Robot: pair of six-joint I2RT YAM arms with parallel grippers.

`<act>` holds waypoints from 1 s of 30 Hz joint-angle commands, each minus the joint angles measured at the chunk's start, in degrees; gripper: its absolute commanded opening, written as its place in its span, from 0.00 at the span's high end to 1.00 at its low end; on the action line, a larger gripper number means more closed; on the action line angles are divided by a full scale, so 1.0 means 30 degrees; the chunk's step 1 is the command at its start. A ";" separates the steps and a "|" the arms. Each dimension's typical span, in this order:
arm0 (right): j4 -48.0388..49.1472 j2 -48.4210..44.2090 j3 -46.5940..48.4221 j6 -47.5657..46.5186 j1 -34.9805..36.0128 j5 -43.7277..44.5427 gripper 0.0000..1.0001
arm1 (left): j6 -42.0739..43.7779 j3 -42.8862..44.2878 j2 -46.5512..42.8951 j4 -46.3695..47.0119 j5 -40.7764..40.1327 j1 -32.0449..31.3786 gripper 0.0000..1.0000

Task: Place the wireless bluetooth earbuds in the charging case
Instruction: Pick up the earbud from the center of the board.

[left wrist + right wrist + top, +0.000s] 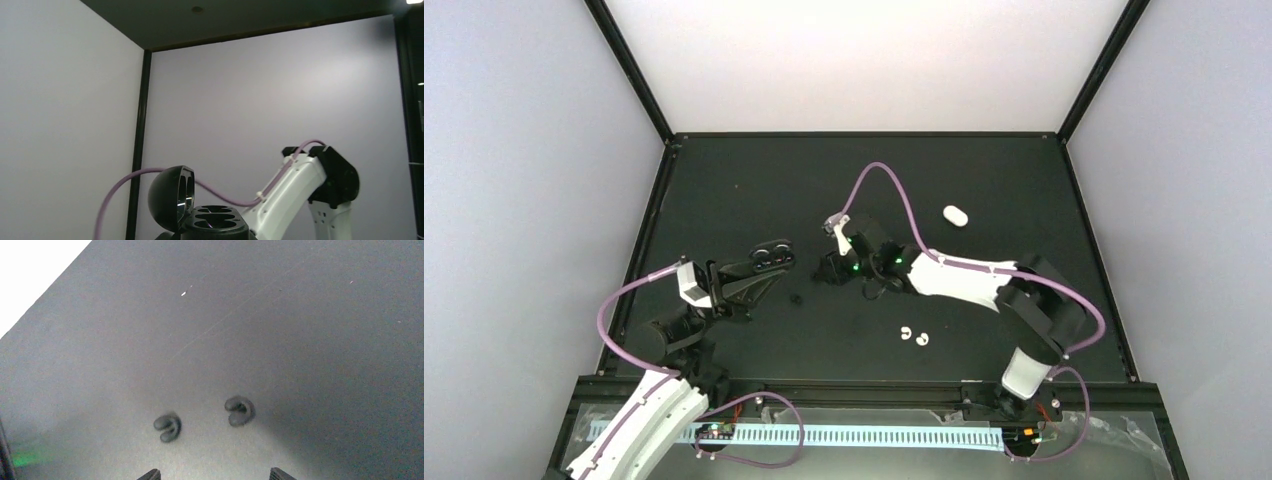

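The left arm (654, 410) angles toward the middle, the left tool (754, 272) clamped on the charging case (774, 254). The right arm (964, 278) stretches left, the right tool (214, 475) pointing down, jaws apart.

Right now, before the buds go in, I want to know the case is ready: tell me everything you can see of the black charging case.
The black charging case is a glossy, rounded plastic shell, hinged open. Its domed lid stands about upright beside the base, with two recesses inside; the base shows two wells facing up, both seemingly empty. It sits at the tip of the left gripper, whose fingers are shut on it, left of the middle of the table.
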 commanded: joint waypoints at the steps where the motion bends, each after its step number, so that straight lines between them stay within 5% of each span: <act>1: 0.0426 0.2258 0.1871 0.0363 -0.0051 0.0276 0.48 | 0.0269 0.0228 -0.1201 0.0765 0.1179 0.0182 0.98; 12: -0.0387 0.5813 0.4403 0.1533 -0.0528 0.1997 0.64 | 0.1439 0.0489 -0.2259 -0.1349 0.1416 0.0153 0.98; 30: -0.1741 0.7653 0.5900 0.0868 -0.0666 0.0652 0.72 | 0.1585 0.0526 -0.2123 -0.1721 0.1437 0.0153 0.98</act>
